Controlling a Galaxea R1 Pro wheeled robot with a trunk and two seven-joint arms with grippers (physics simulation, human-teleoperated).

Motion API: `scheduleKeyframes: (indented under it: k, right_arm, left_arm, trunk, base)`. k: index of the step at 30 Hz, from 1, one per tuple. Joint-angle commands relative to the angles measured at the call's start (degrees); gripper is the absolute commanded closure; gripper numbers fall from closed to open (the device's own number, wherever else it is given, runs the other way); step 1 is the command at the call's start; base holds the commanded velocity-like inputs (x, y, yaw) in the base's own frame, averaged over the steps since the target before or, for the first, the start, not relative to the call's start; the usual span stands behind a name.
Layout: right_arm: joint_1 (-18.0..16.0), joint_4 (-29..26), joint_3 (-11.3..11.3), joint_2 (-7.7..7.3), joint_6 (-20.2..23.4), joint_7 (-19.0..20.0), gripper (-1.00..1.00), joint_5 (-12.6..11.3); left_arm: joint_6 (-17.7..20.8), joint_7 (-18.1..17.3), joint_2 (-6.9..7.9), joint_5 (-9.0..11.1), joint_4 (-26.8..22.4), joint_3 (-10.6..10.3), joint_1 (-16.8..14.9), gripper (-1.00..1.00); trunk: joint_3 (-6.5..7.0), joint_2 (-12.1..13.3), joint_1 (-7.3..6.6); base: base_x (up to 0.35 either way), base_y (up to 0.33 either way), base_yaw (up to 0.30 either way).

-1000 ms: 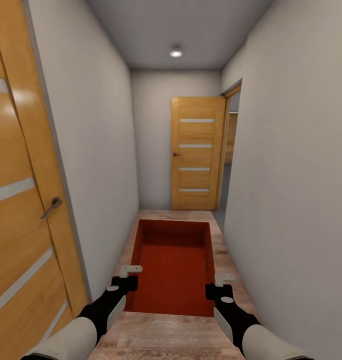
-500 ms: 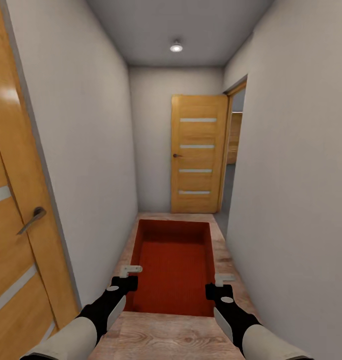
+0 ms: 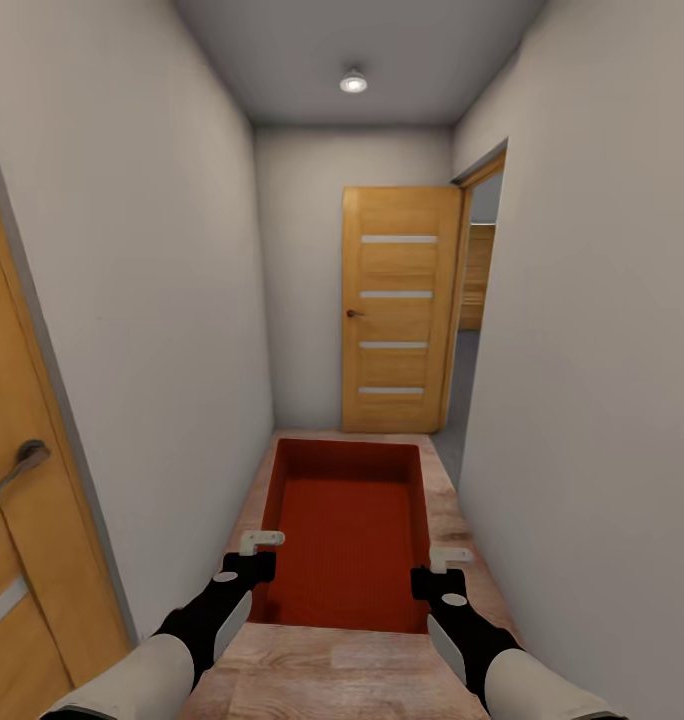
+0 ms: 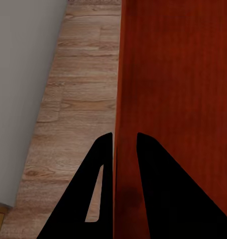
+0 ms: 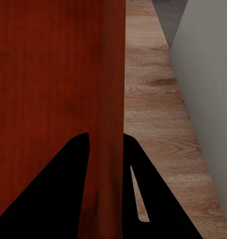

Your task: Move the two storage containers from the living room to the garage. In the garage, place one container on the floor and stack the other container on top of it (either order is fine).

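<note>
Carried at 12 o'clock over the wood-plank floor (image 3: 332, 680): storage container (image 3: 352, 530). Pinched its 9 o'clock wall with left claw (image 3: 260, 541), its 3 o'clock wall with right claw (image 3: 449, 554). Faced wooden door (image 3: 397, 310).

Narrow hallway (image 3: 172, 300), wood doors (image 3: 400, 310)

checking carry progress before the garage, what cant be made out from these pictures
- Second storage container: whether one is nested under the carried storage container is hidden by its walls and floor, head view.
- Room past the open doorway: the door frame cuts it to a sliver, head view.
- Left door: cut off by the picture edge.
- Left end effector and right end effector: each straddles a wall; contact too dark to judge.
</note>
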Motion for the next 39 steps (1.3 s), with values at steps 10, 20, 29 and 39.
scheduleKeyframes:
  k: [10, 20, 29, 39]
  right_arm:
    - [-0.07, 0.18, -0.49, 0.0, -0.15, -0.19, 1.0, -1.29]
    - [-0.07, 0.18, -0.49, 0.0, -0.15, -0.19, 1.0, -1.29]
    - [-0.07, 0.18, -0.49, -0.02, -0.15, -0.19, 1.0, -1.29]
    - [-0.07, 0.18, -0.49, -0.02, -0.15, -0.19, 1.0, -1.29]
  left_arm:
    - [-0.57, 1.67, 1.12, -0.48, -0.29, -0.37, -0.02, 1.0]
    - [-0.58, 1.67, 1.48, -0.48, -0.29, -0.37, -0.02, 1.0]
    - [-0.58, 1.67, 1.54, -0.47, -0.29, -0.37, -0.02, 1.0]
    - [-0.58, 1.67, 1.53, -0.45, -0.29, -0.37, -0.02, 1.0]
  trunk:
    - [-0.08, -0.05, 0.04]
    - [-0.08, -0.05, 0.04]
    - [-0.08, -0.05, 0.04]
    - [-0.08, -0.05, 0.04]
  base:
    - [0.324, 0.0, 0.0]
    - [0.324, 0.0, 0.0]
    - [0.324, 0.0, 0.0]
    - [0.324, 0.0, 0.0]
